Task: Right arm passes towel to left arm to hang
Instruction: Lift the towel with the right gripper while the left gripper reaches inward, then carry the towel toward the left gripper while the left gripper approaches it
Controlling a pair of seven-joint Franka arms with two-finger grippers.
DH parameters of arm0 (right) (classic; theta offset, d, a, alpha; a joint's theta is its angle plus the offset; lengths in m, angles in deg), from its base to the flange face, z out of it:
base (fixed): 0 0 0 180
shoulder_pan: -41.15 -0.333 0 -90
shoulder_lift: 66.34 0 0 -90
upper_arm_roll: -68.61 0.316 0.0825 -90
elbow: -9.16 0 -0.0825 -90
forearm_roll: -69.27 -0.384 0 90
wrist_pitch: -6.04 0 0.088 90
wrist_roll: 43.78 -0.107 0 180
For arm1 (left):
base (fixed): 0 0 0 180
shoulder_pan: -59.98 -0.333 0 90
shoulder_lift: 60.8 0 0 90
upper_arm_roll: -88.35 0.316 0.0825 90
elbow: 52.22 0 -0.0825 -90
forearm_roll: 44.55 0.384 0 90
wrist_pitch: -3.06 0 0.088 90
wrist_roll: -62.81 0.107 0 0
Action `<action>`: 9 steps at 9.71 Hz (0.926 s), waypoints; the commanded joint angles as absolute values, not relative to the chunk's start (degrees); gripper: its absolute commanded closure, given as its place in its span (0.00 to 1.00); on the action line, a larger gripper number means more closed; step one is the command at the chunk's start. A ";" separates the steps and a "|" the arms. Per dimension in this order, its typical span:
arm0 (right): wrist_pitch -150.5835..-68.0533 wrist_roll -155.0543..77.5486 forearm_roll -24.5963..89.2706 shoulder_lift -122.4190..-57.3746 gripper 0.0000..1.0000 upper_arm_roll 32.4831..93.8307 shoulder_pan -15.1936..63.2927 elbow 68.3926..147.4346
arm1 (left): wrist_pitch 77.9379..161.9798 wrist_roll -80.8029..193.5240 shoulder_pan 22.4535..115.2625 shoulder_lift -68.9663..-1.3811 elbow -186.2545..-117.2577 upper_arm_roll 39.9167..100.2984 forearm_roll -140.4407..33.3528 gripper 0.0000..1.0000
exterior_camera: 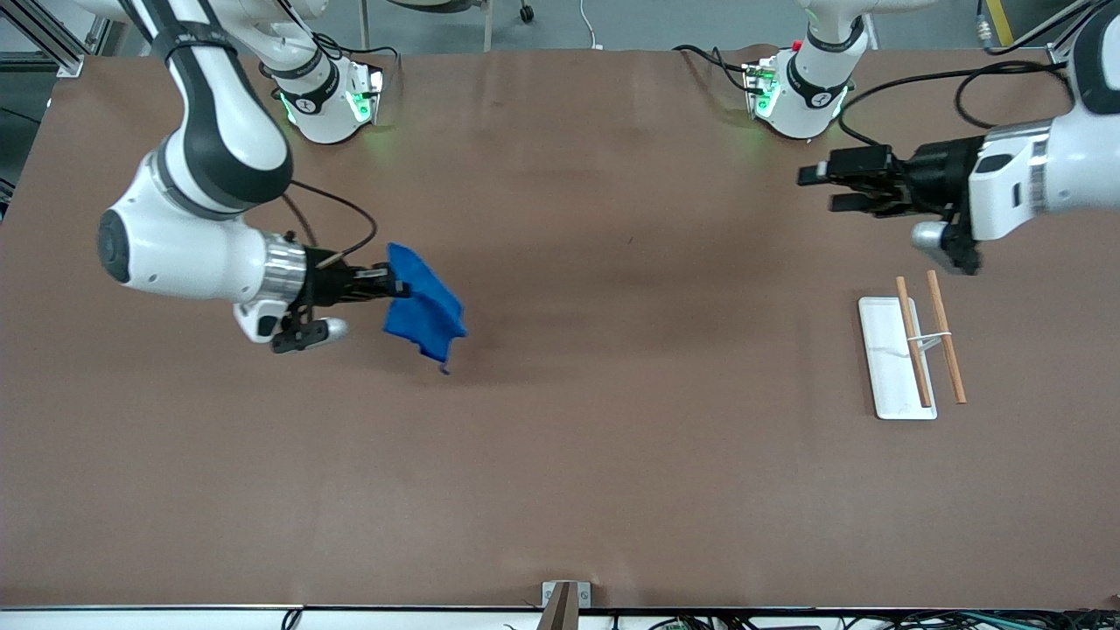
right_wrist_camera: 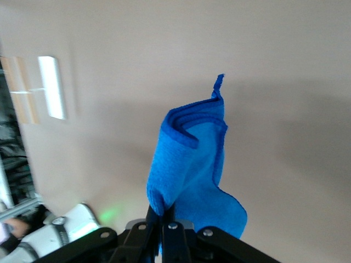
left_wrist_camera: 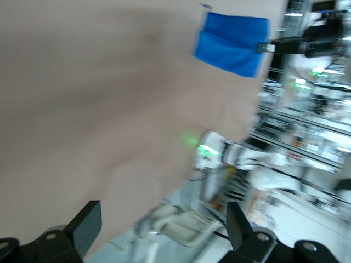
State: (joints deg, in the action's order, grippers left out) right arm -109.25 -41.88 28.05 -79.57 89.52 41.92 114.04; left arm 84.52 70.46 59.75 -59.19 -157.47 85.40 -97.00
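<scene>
Gripped blue towel point(left_wrist_camera: 233, 44), spread fingers point(left_wrist_camera: 85, 226)

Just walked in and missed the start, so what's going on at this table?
The right gripper is shut on a blue towel, holding it up over the table toward the right arm's end, its fingers pointing at the other arm. The left gripper hangs open in the air at the left arm's end, facing the towel and apart from it. A white rack with two wooden rods stands on the table near the left arm. No handover yet.

Right gripper point(exterior_camera: 398, 286) clamped shut, slanting steeply down; left gripper point(exterior_camera: 822, 188) spread open, wrist slanting down
</scene>
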 commanded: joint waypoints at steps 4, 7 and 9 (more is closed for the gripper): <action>-123.12 -42.56 0.08 -79.79 1.00 96.88 36.32 113.31 | 93.80 83.88 59.63 -60.09 -175.50 79.06 -119.56 0.00; -124.65 -42.20 -12.60 -80.58 1.00 101.64 35.96 110.06 | 103.32 96.34 59.63 -59.48 -183.24 71.84 -131.63 0.01; -124.57 -41.94 -20.34 -80.50 1.00 103.66 36.14 109.62 | 105.98 99.19 59.46 -57.73 -184.40 70.68 -133.40 0.01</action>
